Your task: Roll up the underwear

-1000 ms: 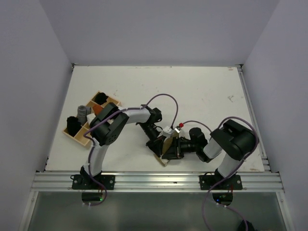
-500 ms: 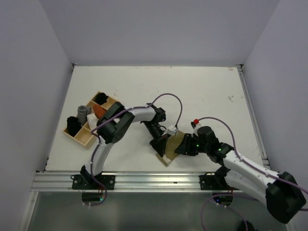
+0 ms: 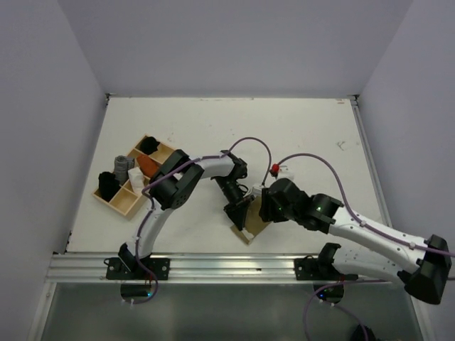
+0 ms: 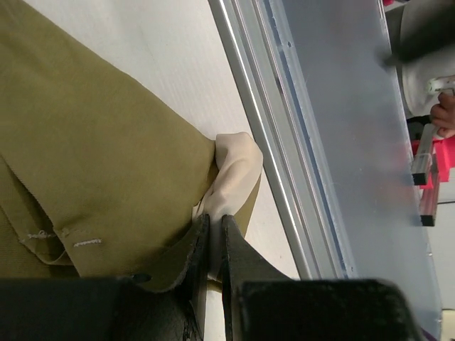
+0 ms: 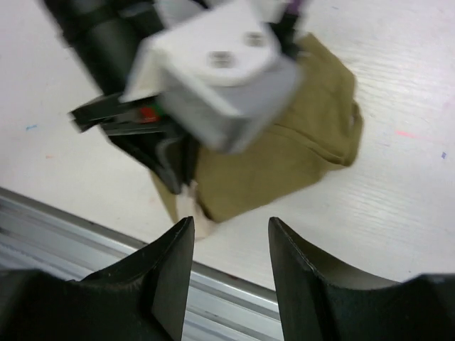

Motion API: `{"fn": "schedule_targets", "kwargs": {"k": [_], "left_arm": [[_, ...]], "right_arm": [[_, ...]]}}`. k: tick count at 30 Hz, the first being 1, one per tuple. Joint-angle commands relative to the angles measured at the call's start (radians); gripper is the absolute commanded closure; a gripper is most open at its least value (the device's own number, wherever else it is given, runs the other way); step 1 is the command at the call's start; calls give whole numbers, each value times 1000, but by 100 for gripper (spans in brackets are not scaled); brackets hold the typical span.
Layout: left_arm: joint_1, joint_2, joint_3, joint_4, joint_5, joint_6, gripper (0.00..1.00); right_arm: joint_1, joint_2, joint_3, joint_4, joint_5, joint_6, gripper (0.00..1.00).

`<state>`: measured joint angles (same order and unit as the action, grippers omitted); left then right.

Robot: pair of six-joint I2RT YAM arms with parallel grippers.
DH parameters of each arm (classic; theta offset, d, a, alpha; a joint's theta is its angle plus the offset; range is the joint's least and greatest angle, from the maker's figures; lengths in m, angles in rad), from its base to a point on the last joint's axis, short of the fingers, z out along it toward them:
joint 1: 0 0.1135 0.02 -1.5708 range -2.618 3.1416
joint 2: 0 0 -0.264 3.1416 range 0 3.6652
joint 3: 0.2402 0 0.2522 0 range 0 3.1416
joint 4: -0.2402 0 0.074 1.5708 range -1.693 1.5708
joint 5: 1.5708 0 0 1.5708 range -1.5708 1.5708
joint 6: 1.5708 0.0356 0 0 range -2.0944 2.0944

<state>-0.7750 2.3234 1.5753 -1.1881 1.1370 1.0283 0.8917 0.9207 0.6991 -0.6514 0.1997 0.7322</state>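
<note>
The underwear [image 3: 253, 226] lies folded near the table's front edge, olive-khaki with a cream-beige strip at one corner. My left gripper [image 4: 212, 217] is shut on that cream corner [image 4: 234, 167], with the olive cloth [image 4: 92, 156] spread to its left. In the top view the left gripper [image 3: 239, 213] sits at the cloth's left end. My right gripper [image 5: 229, 224] hangs open above the underwear [image 5: 284, 156], nothing between its fingers. Seen from above, the right gripper [image 3: 266, 204] is over the cloth's right side.
A wooden compartment tray [image 3: 125, 206] at the left holds black, grey and orange-red items. An aluminium rail [image 3: 227, 267] runs along the front edge, close to the cloth. Purple cables [image 3: 245, 145] arch over both arms.
The right gripper has opened wide and let go of the cloth, drawing up and back while its arm stretched out to the right. The left gripper keeps its pinch in place.
</note>
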Motion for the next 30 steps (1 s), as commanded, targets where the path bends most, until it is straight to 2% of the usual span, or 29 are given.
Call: {"fn": "schedule_targets", "kwargs": {"k": [1, 5, 8, 11, 18, 30], "left_arm": [[-6, 56, 44, 71, -121, -35, 93], [-6, 73, 81, 58, -120, -56, 91], [-6, 82, 101, 68, -144, -88, 91], [-4, 94, 111, 76, -145, -102, 91], [-4, 117, 120, 71, -134, -106, 91], [2, 122, 114, 87, -146, -140, 88]], "right_arm": [[173, 116, 160, -79, 248, -22, 50], [301, 210, 212, -59, 242, -103, 50], [332, 268, 203, -1, 189, -174, 49], [381, 334, 194, 30, 205, -200, 49], [401, 466, 181, 107, 221, -267, 50], [415, 630, 215, 119, 225, -333, 51]]}}
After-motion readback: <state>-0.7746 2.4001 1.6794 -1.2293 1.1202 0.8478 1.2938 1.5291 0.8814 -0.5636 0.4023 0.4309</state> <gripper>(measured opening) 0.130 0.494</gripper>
